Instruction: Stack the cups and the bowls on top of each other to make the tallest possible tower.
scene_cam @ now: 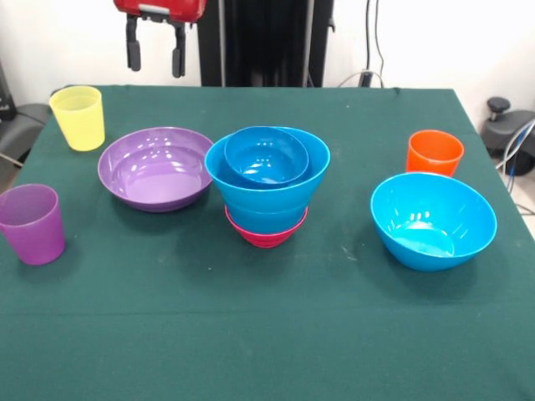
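A: Three bowls make my tower [267,188] at frame centre: magenta bowl [266,233] lowest, two blue above. Purple cup [33,223] lower left, loose blue bowl [433,220] lower right.

B: Farther back?

A: Purple bowl [156,168], orange cup [435,153], yellow cup [78,118]. Gripper [155,52] top left, fingers spread, empty.

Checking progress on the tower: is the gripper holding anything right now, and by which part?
Nothing is held. The gripper hangs open and empty above the table's far edge, clear of every cup and bowl.
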Motion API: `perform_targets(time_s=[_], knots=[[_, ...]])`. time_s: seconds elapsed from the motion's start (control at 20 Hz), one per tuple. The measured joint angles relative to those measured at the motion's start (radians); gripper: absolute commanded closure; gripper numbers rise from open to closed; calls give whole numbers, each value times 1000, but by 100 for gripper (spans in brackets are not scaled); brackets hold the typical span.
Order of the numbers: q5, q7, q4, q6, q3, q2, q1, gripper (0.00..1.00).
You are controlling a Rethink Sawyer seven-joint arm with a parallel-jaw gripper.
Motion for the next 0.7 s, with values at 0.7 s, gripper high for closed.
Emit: perform_targets(time_s=[0.7], knots=[[-123,0,-14,0,-2,121,-24,0]])
